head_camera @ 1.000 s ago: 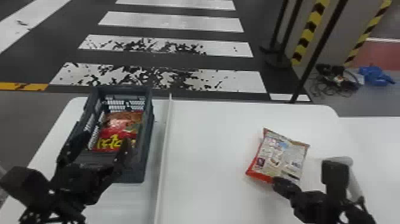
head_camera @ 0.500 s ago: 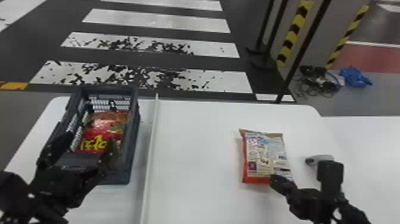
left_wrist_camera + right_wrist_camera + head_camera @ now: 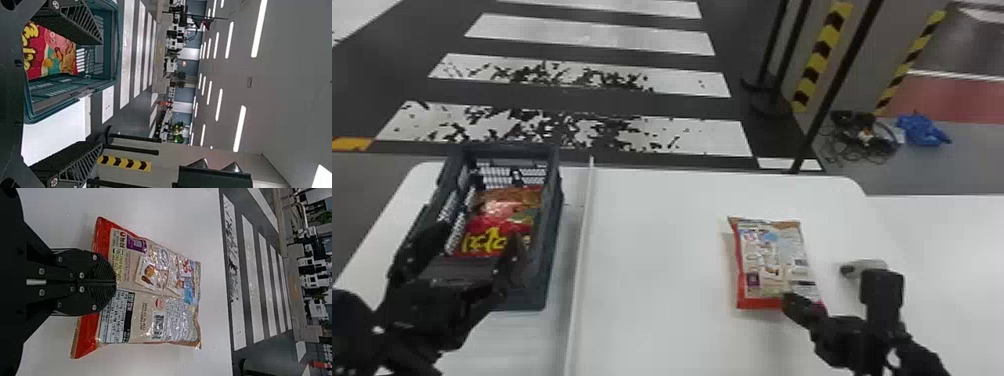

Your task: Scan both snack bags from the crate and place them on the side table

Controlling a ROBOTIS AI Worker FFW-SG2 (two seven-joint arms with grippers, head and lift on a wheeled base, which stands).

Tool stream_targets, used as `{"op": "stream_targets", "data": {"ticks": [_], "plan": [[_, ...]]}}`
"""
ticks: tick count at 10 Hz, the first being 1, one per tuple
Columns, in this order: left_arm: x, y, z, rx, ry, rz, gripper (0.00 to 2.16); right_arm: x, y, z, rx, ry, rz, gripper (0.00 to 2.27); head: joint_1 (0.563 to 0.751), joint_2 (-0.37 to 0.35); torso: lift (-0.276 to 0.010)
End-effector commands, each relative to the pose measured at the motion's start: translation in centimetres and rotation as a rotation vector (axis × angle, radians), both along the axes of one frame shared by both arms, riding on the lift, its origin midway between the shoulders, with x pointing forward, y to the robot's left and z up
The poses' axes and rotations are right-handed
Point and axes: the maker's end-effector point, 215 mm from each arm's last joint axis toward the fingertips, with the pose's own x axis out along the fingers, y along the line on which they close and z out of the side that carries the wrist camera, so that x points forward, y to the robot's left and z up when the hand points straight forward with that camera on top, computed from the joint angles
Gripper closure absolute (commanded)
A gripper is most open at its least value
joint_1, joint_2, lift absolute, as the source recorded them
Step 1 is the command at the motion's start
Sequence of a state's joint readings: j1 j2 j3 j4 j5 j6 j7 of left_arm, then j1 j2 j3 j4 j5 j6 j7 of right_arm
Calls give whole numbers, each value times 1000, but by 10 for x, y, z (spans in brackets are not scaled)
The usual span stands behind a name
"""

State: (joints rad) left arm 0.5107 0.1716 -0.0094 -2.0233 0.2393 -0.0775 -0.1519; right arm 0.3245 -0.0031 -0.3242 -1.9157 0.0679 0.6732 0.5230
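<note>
Left gripper: positioned at the near part of the plastic crate, its two fingers released and set wide apart, grasping nothing. Right gripper: fingers clenched on the printed back of the upper-facing snack bag, near its red end seam; a crease in the film runs from the fingertips.

This bag is at the work table, to the right of the white divider strip. Its red end seam faces the robot, and its pale back panel carries a barcode and small pictures. A light-coloured device sits just beside the bag, to its right, partly hidden by the right arm.

The dark plastic crate stands on the table to the left of the divider strip. It has slotted walls. The second bag, a red snack bag with large yellow lettering, lies inside the crate.

A second white tabletop extends at the far right. Beyond the tables, white crosswalk stripes with dark worn patches cross the floor. At right are black posts, yellow-and-black hazard strips, a heap of cables and a blue bundle. Farthest off, ceiling strip lights show in the left wrist view.
</note>
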Motion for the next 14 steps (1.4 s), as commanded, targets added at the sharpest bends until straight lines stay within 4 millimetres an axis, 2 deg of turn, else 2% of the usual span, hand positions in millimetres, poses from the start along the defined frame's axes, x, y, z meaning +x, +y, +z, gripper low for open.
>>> {"op": "stream_targets", "data": {"ticks": [1,4,6,7,8,9,10,11,14], "plan": [[0,-1,0,-1,1,-1,90,1,-5,-3,1,2,-12,2243,695,-139,-98],[-1,0,0,0,0,0,90,-3,-8,3,3,-8,-16,2243,695,-153,-98],[-1,-1,0,-1,1,-2,90,-9,7,23,38,-34,5,2219,695,-152,-98],[-1,-3,2,-1,-2,-5,90,-6,11,42,63,-76,6,1946,695,-144,-98],[-2,-3,3,-1,-4,-6,90,-1,2,62,57,-118,-5,1156,695,-135,-98],[-3,-3,8,2,-14,-8,90,2,-16,74,36,-149,-29,201,695,-134,-98],[-5,-4,17,4,-30,-12,90,2,-38,80,18,-160,-66,80,695,-144,-98],[-6,-5,23,3,-43,-13,90,0,-62,85,0,-169,-105,80,695,-169,-98],[-5,-6,22,1,-38,-10,90,-13,-144,86,-39,-174,-246,80,695,-258,-98]]}}
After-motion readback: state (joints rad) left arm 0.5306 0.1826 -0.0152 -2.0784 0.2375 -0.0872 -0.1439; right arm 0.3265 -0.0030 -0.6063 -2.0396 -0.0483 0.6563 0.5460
